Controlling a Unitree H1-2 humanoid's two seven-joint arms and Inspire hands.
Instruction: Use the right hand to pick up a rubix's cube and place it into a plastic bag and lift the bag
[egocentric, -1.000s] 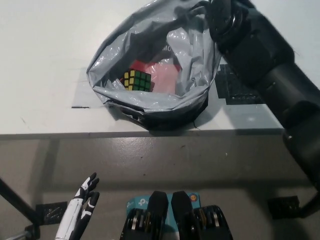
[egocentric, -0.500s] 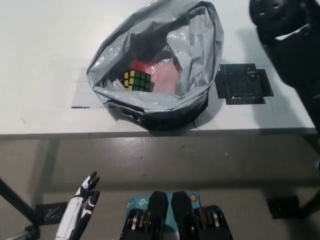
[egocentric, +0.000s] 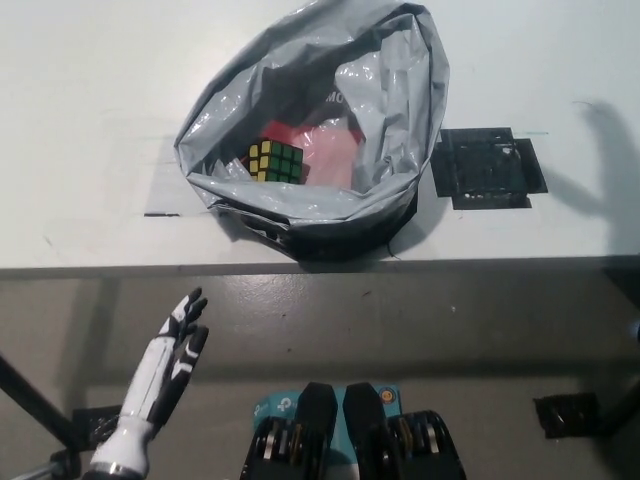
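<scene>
Sitting inside the grey plastic bag (egocentric: 400, 110), the Rubik's cube (egocentric: 275, 161) rests toward the bag's left side with its yellow and green faces showing, lying beside or partly on a red and pink packet (egocentric: 322, 148) at the bottom. The bag stands open-mouthed on the white table (egocentric: 80, 120), its near wall slumped and folded close to the table's near edge, with a black taped square (egocentric: 488, 167) just to its right. So the placing looks done and the lift is what remains. The right hand is not in view; only a soft shadow falls on the far right of the table, so I cannot tell how it is set. The white left hand (egocentric: 180, 345) rests low at the near left, below the table edge, fingers apart and holding nothing. The risks lie in the lift: the film looks thin and slack, so a pinch on a single fold of rim could slip out, or tip the mouth so the cube slides toward the sagging near wall. A grab that drags toward the near side could pull the bag over the edge.
</scene>
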